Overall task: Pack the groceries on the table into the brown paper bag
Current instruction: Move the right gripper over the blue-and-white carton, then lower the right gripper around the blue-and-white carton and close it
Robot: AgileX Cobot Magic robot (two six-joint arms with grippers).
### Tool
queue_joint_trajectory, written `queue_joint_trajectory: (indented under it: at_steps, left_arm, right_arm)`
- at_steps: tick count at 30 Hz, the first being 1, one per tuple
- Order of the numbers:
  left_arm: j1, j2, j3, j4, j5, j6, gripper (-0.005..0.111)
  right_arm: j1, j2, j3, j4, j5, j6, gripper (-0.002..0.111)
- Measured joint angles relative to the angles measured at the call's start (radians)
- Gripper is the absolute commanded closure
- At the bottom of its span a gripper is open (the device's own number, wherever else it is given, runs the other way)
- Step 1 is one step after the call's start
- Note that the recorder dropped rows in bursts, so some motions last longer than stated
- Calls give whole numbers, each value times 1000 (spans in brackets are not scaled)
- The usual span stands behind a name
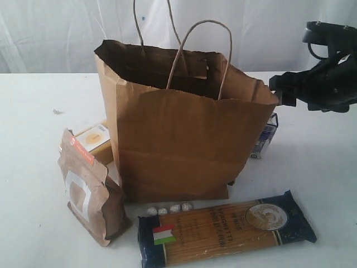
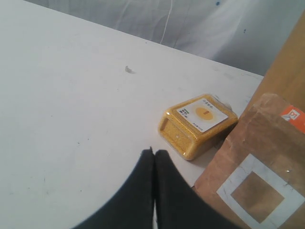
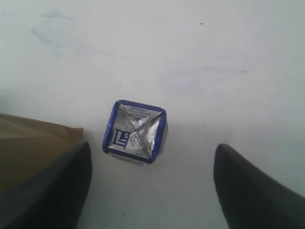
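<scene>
White surface [image 1: 33, 111] with a few dark specks, pale curtain [image 1: 56, 33] behind. Brown paper bag [image 1: 184, 145] upright at the middle, mouth open, twisted cord handles standing up. Spaghetti packet [image 1: 223, 231], long and dark blue with an Italian flag, flat on the surface just in front of the bag. Four small white lumps [image 1: 169, 209] in a row between packet and bag. Kraft pouch [image 1: 92, 192] with orange strip upright at the bag's front left corner. Yellow-grain bottle [image 2: 198, 124] flat on its side behind the pouch, label up, just beside the bag's left wall. Small blue-and-silver carton [image 3: 136, 132] upright on the surface by the bag's right side, half hidden behind it in the exterior view. Right arm [image 1: 323, 78] level with the bag's rim on the right, above the carton. Right jaws apart, nothing between them, dark fingers [image 3: 47, 191] either side of the carton's folded top. Left jaws pressed together, empty, over bare surface near the bottle and pouch.
</scene>
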Motion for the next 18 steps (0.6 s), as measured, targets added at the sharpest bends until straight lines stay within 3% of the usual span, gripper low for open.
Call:
queue_joint_trajectory:
  at_steps: [18]
  left_arm:
    - [0,0,0,0,0,0,106]
  right_arm:
    - [16,72,-35,126,-12,-70,42]
